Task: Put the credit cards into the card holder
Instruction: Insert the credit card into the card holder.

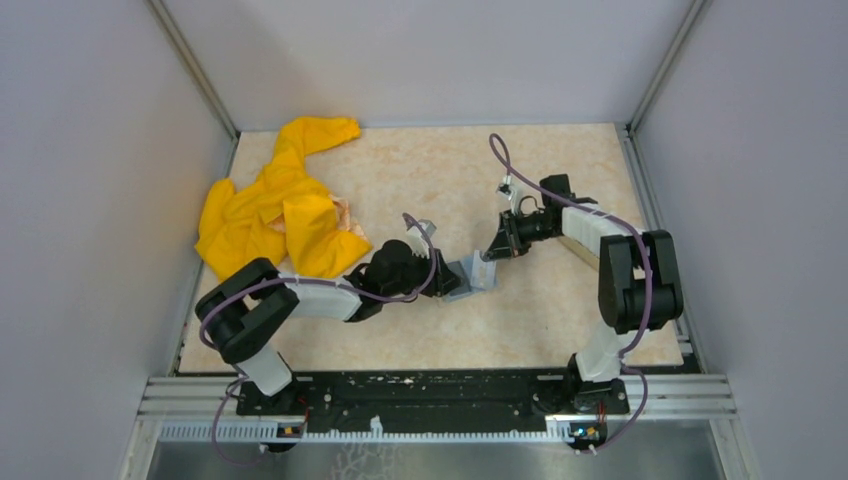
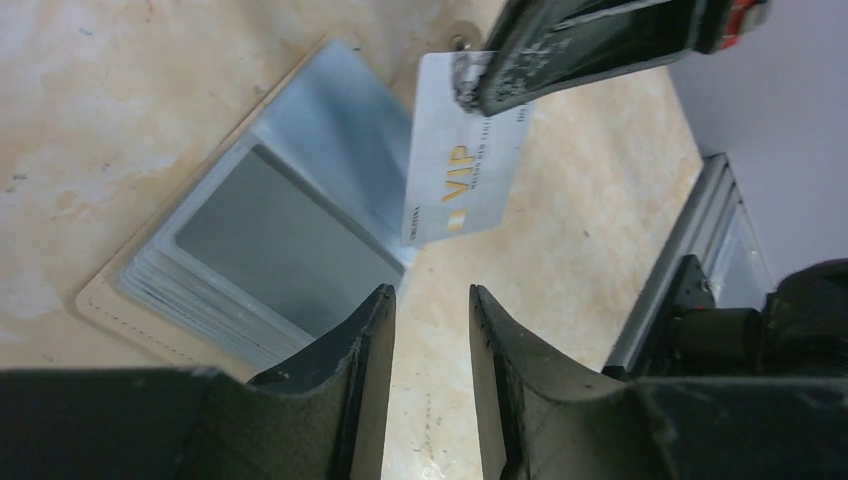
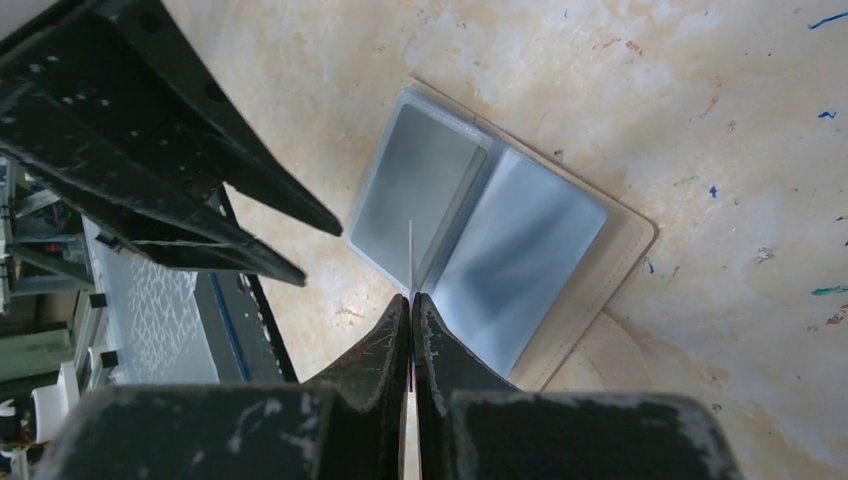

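So, room: plain grey walls (image 1: 400, 60) close in the left, far and right sides, with metal rails (image 1: 700, 395) along the near edge where the arm bases sit.
Counter (image 1: 420, 170): beige with a marbled pattern; the right wrist view shows small blue, red and green flecks on it.
Yellow cloth (image 1: 275, 205): crumpled in a heap at the far left of the counter, well apart from the wallet.
Card holder (image 2: 270, 230): lies open near the middle of the counter, between the two claws. Its tan cover is underneath and its grey-blue sleeves face up in a thick stack.
Credit card (image 2: 455, 165): silvery white with gold "VIP" lettering, held on edge above the open holder. Its free edge points at the fold between the two pages, and I cannot tell whether it touches.
Right claw (image 3: 411, 297): pressed together on the card, pinching one end of it from above.
Left claw (image 2: 430, 295): fingers spread with a clear gap and nothing between them. It sits low, just beside the holder's near corner, and I cannot tell whether it touches.
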Available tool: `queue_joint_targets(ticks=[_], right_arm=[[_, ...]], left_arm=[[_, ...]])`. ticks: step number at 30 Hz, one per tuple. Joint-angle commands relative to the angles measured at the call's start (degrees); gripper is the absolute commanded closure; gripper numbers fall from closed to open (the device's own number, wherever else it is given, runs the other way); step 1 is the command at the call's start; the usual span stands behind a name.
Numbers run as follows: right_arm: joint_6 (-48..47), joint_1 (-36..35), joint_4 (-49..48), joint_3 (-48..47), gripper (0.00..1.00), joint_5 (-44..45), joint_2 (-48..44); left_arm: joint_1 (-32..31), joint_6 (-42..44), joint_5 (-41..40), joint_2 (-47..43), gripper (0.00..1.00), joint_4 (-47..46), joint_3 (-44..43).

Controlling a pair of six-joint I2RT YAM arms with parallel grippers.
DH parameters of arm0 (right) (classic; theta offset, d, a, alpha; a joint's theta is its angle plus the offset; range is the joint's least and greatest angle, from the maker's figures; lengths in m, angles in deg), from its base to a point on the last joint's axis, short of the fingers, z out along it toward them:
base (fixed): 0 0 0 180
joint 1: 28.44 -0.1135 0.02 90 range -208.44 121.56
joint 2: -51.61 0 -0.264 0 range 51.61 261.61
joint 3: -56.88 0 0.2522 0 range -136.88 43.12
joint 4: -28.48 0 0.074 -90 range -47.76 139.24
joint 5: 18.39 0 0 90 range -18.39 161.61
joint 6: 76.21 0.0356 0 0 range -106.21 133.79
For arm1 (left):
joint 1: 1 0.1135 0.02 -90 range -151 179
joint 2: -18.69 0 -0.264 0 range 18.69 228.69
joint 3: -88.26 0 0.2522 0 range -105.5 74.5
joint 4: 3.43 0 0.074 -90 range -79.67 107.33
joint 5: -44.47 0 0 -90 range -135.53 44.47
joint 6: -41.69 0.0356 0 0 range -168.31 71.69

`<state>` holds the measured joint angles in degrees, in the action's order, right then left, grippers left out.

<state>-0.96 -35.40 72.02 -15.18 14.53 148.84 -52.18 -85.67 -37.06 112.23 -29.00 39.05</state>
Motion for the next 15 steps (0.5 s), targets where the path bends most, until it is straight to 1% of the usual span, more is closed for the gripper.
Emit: queue_joint_targets(ticks=[1,7,15], right_arm=[[0.1,0.3,-0.5,-2.6,1.00,-1.4,0.4],[0.5,0.4,-0.6,-2.9,1.00,-1.8,1.5],[2.3,0.4,-2.5,-2.4,1.00,-6.3,3.1]], left_arm=[[-0.4,2.0,-1.2,3.6,0.61,4.3,-4.4],[-1.0,2.3,-4.1,5.5,0.63,10.4,-7.0],[-1.0,1.9,-7.9,4.9,0.68,15.5,-5.5]])
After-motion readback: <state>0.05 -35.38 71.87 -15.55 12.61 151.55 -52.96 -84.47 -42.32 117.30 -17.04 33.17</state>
